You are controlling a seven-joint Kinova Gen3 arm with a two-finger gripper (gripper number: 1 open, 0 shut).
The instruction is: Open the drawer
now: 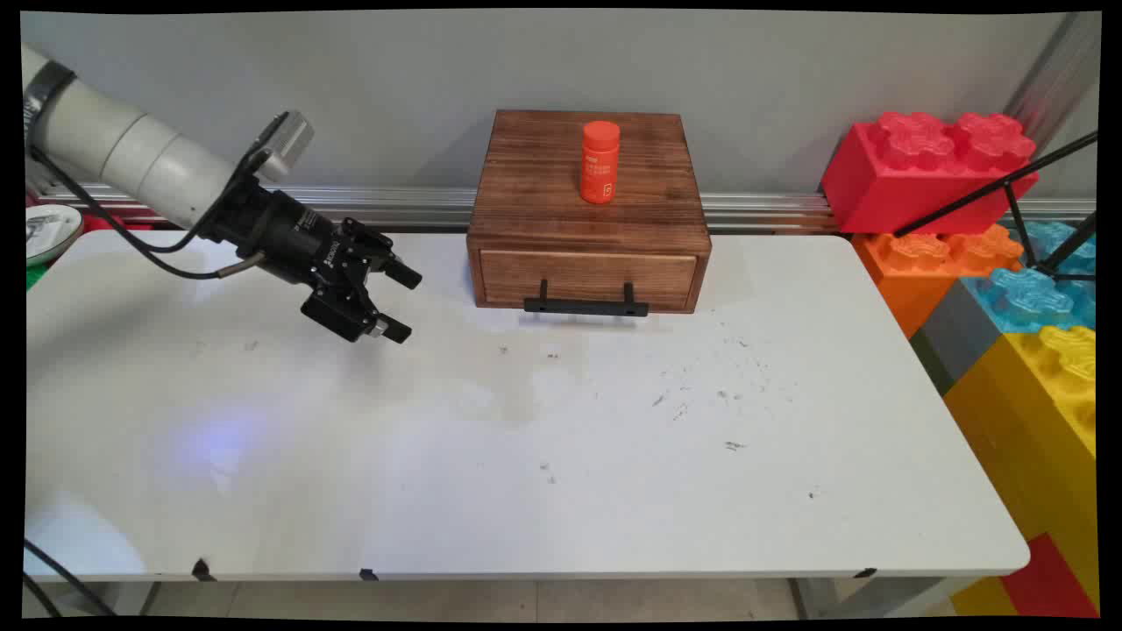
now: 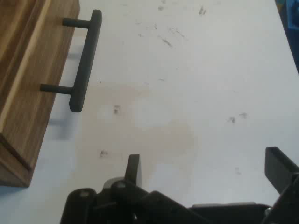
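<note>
My black gripper [image 1: 405,304] hangs open and empty above the white table [image 1: 526,438], left of a wooden drawer box [image 1: 589,215]. The box's drawer is shut, with a black bar handle [image 1: 585,305] on its front. An orange bottle [image 1: 600,162] stands upright on the box's top. In the hand view the handle [image 2: 85,60] and the box's front [image 2: 25,84] lie at the upper left, some way from my gripper [image 2: 205,170], whose two fingers stand wide apart over bare table.
Large toy bricks, red [image 1: 929,171], orange [image 1: 938,263], blue [image 1: 1043,280] and yellow [image 1: 1043,412], are stacked past the table's right edge, with a black tripod leg [image 1: 1008,188] across them. A metal rail [image 1: 403,206] runs along the wall. A round white object [image 1: 48,230] sits at the far left.
</note>
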